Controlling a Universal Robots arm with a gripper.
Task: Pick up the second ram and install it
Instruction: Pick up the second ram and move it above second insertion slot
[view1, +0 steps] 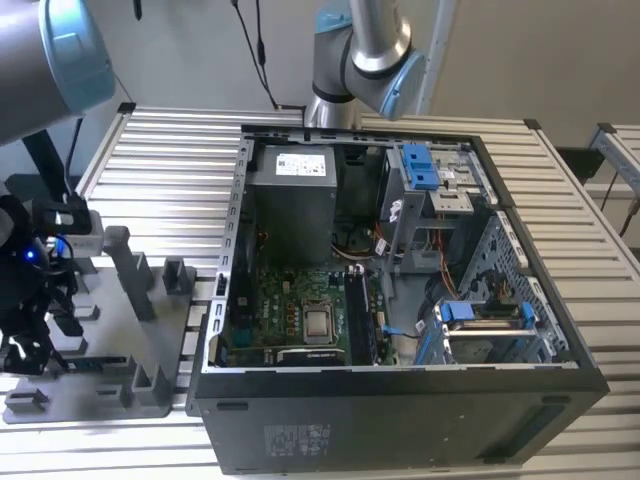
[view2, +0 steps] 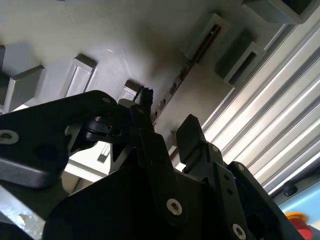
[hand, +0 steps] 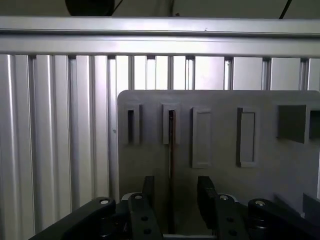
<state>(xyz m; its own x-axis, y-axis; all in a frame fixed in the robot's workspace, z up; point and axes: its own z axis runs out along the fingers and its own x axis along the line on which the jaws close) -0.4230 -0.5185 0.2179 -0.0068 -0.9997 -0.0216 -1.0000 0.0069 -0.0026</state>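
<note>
The second ram (hand: 171, 142) stands on edge in a slot of the grey holder tray (hand: 220, 110), seen as a thin dark strip. In the second wrist view the second ram (view2: 176, 82) runs as a narrow dark line along the holder tray (view2: 100, 35). My gripper (hand: 175, 192) is open, one finger on each side of the stick's near end with gaps to both. The same stance of the gripper (view2: 167, 117) appears in the second wrist view. At the exterior view's left, the gripper (view1: 40, 355) hangs low over the holder tray (view1: 110, 335), with the ram (view1: 100, 362) beside it.
An open computer case (view1: 400, 400) lies in the middle of the slatted aluminium table (view1: 160, 150), with the motherboard (view1: 300, 310) and power supply (view1: 292, 200) exposed. Upright posts (view1: 128, 265) rise from the tray. A second robot arm's base (view1: 360, 60) stands behind the case.
</note>
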